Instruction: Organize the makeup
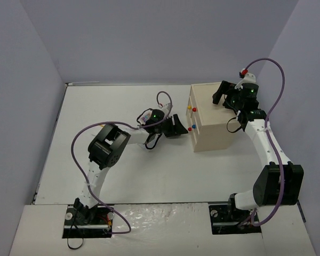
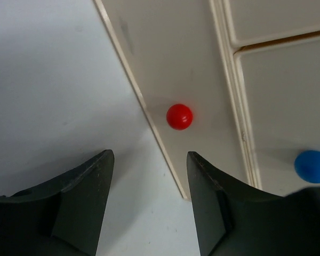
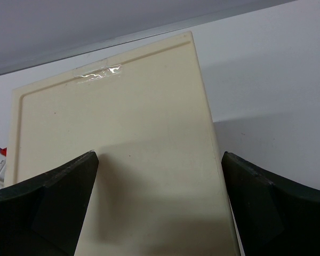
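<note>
A little of the makeup shows on the table beside my left arm. A beige wooden drawer box (image 1: 216, 120) stands right of centre on the white table (image 1: 112, 170). My left gripper (image 1: 178, 127) points at the box's knobbed front. Its jaws stand apart with nothing between them. In the left wrist view the left gripper (image 2: 149, 154) sits just short of a red knob (image 2: 180, 116), with a blue knob (image 2: 313, 166) off to the right. My right gripper (image 1: 220, 95) hovers over the box's top. The right gripper (image 3: 160, 154) is wide open above the top panel (image 3: 117, 160).
The drawers look closed in the left wrist view. Red and yellow knobs (image 1: 191, 109) and a blue knob (image 1: 189, 129) face left on the box front. Grey walls enclose the table on three sides. A strip of clear tape (image 3: 98, 74) lies on the box top.
</note>
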### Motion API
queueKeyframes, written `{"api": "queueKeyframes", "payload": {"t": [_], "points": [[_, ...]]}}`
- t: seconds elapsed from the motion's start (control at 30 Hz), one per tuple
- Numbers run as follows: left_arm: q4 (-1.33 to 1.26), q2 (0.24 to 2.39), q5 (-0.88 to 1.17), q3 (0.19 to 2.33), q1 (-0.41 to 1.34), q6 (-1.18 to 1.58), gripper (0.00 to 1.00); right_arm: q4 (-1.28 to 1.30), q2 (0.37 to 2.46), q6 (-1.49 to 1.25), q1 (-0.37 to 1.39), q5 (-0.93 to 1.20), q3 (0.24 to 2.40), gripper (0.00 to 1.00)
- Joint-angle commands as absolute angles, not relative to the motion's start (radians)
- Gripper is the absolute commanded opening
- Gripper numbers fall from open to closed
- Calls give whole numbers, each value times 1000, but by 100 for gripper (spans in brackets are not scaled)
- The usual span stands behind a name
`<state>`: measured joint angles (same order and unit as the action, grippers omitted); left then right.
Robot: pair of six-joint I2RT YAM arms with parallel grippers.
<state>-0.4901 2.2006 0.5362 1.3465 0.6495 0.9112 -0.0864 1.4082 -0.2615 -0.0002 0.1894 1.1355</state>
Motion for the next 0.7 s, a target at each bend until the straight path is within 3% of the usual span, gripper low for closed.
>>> {"api": "queueKeyframes", "payload": {"t": [0.0,0.67], "points": [[-716,2207,625,1440,648,958,52,-58,1407,-281,25,238,1142,97],[-979,2362,770,1527,630,1045,44,-58,1416,-265,26,255,1140,97]]}}
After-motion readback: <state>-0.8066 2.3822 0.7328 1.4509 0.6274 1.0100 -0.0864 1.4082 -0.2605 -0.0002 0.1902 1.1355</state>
